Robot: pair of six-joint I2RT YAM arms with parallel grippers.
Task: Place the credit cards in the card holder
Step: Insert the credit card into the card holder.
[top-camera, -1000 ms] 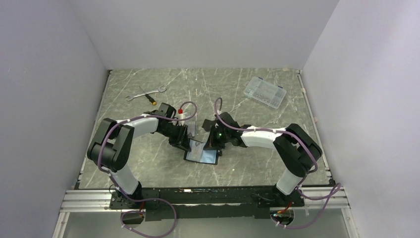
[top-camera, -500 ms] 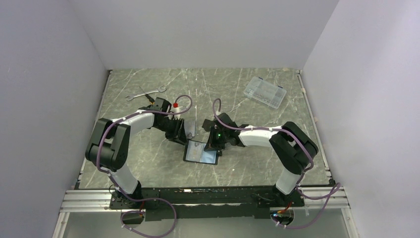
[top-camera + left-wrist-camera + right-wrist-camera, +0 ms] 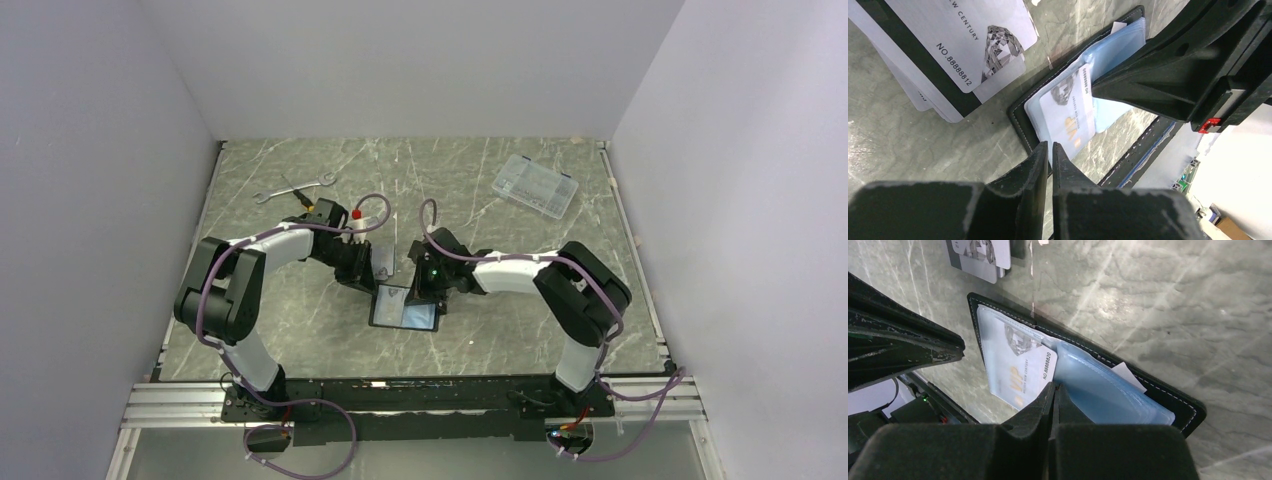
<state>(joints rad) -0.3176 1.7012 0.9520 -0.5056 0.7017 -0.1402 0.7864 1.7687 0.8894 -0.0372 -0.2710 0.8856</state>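
- While one VIP card (image 3: 1068, 112) lies in the pale blue sleeve of the open card holder (image 3: 1113, 52), I cannot tell how deep it sits. The likely fault is a jam, since a push off-line would probably buckle the thin plastic or ride it over the sleeve's lip.
- Hazard, sliding: the holder lies loose on the polished stone tabletop (image 3: 1158, 300). A sideways shove would likely skate it away unless it is pinned down.
- Hazard, pick-up: the remaining credit cards (image 3: 948, 45) lie flat and overlapped on the tabletop, just beside the holder's edge. One beneath the top one shows a black magnetic stripe. Lying so flat, they may let the fingers skid across them, or two may lift together.
- Hazard, crowding: both claws work over the same small holder and stand very near each other, so a careless reach could knock one against the other.
- Left claw (image 3: 1050, 150): all but closed, with a thin slit between the fingers and nothing in it. Its tips are at the holder's corner, near the card's end, and I cannot tell whether they touch.
- Right claw (image 3: 1053, 390): clenched and empty. Its tips are down on the sleeve beside the VIP card, apparently pinning the holder.
- Location: the card holder lies open on the tabletop, between the two claws.
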